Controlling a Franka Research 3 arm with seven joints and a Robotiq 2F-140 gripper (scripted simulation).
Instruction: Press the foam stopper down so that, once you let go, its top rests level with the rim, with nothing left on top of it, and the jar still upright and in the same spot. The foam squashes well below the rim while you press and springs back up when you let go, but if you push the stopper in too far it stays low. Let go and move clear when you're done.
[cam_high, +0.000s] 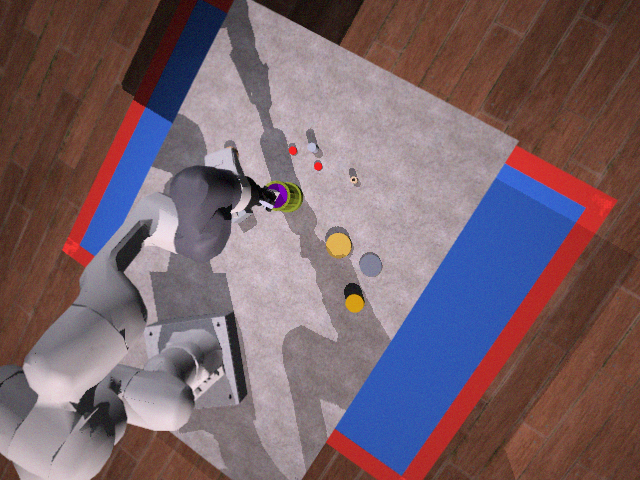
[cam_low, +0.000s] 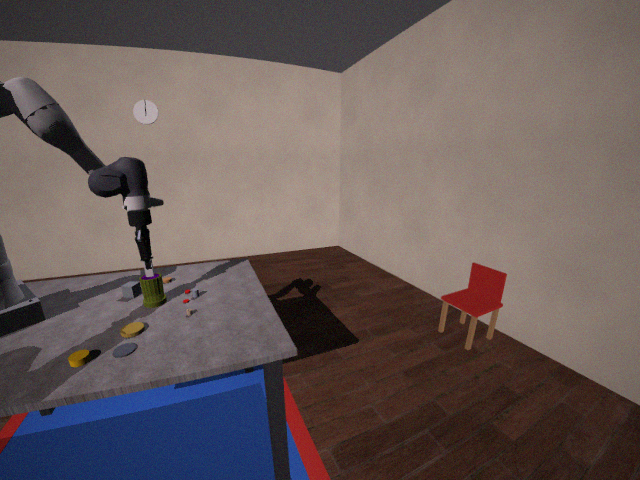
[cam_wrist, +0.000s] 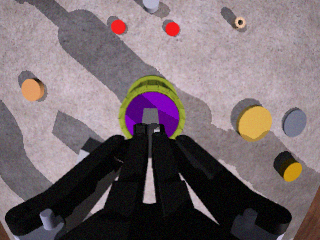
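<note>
A ribbed olive-green jar (cam_high: 294, 197) (cam_low: 153, 293) (cam_wrist: 124, 107) stands upright on the grey table (cam_high: 413, 155) (cam_low: 222, 330). A purple foam stopper (cam_high: 282, 198) (cam_low: 150, 277) (cam_wrist: 167, 110) fills its mouth; in the exterior view its top no longer shows above the rim. My gripper (cam_high: 269, 198) (cam_low: 148, 270) (cam_wrist: 150, 119) is shut with nothing between the fingers. It points straight down, its pale fingertips on the middle of the stopper.
Near the jar lie two small red pegs (cam_high: 292, 150) (cam_high: 317, 165), a grey peg (cam_high: 311, 147), a tan peg (cam_high: 354, 179), two yellow discs (cam_high: 338, 244) (cam_high: 354, 302), a grey disc (cam_high: 370, 264), a grey block (cam_low: 129, 290) and an orange piece (cam_wrist: 32, 90).
</note>
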